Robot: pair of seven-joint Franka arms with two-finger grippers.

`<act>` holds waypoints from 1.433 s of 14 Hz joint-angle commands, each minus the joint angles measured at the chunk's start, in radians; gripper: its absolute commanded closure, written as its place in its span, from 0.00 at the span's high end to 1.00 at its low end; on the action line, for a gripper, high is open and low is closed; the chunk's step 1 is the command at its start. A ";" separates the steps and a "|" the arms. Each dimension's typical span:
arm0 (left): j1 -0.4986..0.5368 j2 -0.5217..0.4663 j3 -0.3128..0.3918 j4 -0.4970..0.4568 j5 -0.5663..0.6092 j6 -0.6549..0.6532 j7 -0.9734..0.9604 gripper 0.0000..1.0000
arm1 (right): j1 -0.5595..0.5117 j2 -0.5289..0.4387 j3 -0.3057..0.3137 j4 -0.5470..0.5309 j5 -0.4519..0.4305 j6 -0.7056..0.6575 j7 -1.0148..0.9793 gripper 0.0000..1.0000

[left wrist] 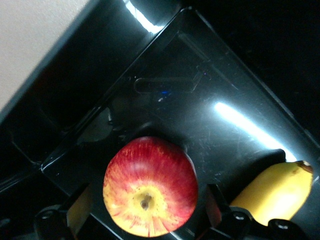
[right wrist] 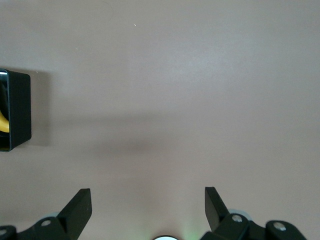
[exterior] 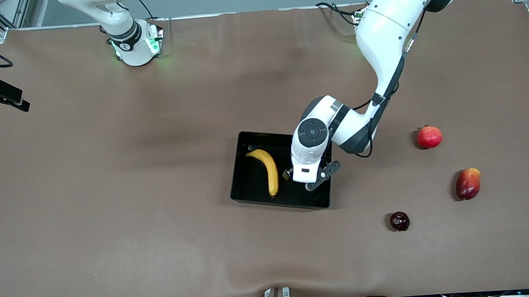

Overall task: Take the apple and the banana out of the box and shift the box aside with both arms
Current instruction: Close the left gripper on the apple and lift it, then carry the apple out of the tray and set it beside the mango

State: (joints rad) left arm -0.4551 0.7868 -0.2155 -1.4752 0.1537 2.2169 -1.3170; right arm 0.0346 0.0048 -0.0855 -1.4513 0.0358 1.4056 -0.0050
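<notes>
Nearest the front camera you have a small, dark, round purplish-red fruit [exterior: 399, 221], too dark to identify further. Toward the left arm's end of the table and a little farther from the camera lies an oblong red-orange mango [exterior: 468, 184]; farther again sits a plain red pomegranate with a crown tip [exterior: 429, 137]. All three rest apart from each other on the brown table cover [exterior: 111, 199].

The shallow rectangular glossy black plastic tray [exterior: 250, 186] sits near the middle of the table. The long curved yellow banana [exterior: 267, 165] lies inside it, toward the right arm's end. In the left wrist view only one end of the banana [left wrist: 280, 190] shows; the rest is cut off.

The left gripper [exterior: 310, 177] is over the tray, at the end toward the left arm. Its body hides the tray floor beneath it in the front view, so you cannot see the apple there. The left wrist view shows the small round red apple with yellow patches [left wrist: 150, 186] resting on the tray floor [left wrist: 200, 115] between the black fingers [left wrist: 50, 222], which stand wide apart; the apple's lower edge is just inside the view, and you cannot tell whether either finger touches it.

The right arm waits by its base. Its gripper is at the left edge of the front view; in the right wrist view the right gripper [right wrist: 148, 207] hangs over bare cover, fingers spread wide, holding nothing. One tray corner [right wrist: 17, 110] shows at that view's edge.
</notes>
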 commanded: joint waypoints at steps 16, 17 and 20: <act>-0.005 -0.167 0.002 0.019 0.020 -0.129 -0.014 0.00 | 0.103 0.064 -0.002 0.012 -0.004 0.027 0.011 1.00; -0.004 -0.191 0.002 0.021 0.020 -0.129 -0.014 0.00 | 0.103 0.064 -0.002 0.012 -0.002 0.027 0.011 1.00; 0.024 -0.254 0.011 0.021 0.021 -0.153 0.062 0.00 | 0.102 0.064 -0.002 0.014 -0.007 0.027 0.011 1.00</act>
State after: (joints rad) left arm -0.4532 0.5832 -0.2078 -1.4335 0.1548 2.0907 -1.3025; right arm 0.1311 0.0689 -0.0804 -1.4511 0.0357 1.4371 -0.0037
